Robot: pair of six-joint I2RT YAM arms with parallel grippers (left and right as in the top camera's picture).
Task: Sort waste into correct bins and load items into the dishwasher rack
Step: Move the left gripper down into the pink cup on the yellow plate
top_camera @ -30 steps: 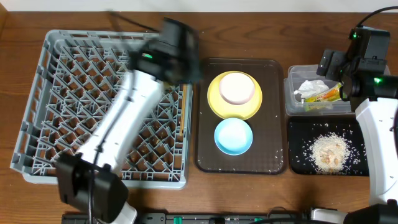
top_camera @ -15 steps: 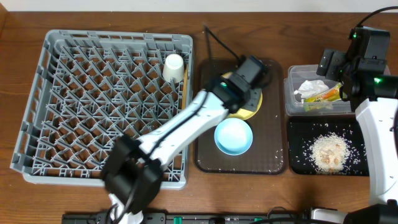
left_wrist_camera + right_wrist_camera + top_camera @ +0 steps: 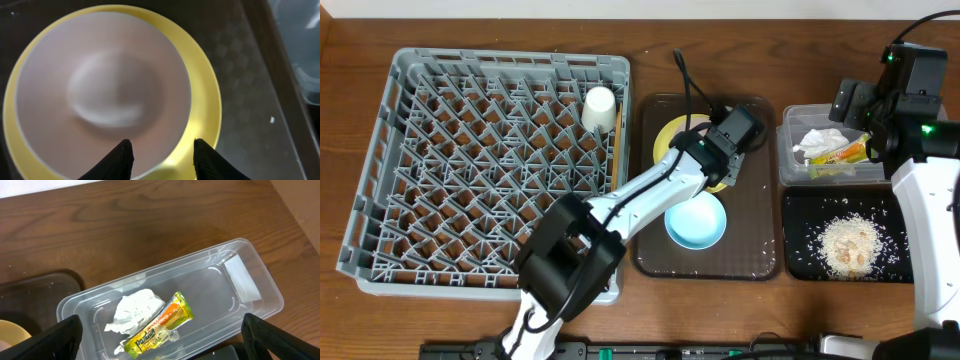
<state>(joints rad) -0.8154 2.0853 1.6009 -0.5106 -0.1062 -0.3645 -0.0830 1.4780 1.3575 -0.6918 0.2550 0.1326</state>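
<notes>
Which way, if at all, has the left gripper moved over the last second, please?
Yes. The left gripper moved right, from the dishwasher rack's top-right corner to over the yellow plate on the brown tray.

Brown tray (image 3: 756, 232) on wooden table (image 3: 470, 25)

I'm at a mock kitchen clean-up bench: wooden tabletop (image 3: 770, 60), grey dishwasher rack (image 3: 500, 62), brown serving tray (image 3: 760, 230), clear tub (image 3: 800, 120), black tray (image 3: 800, 210).

Two black fingers (image 3: 120, 160) stand apart above a blurred pale bowl (image 3: 102, 90). The bowl sits on a yellow plate (image 3: 207, 100), which rests on a dark brown tray (image 3: 245, 100).
</notes>
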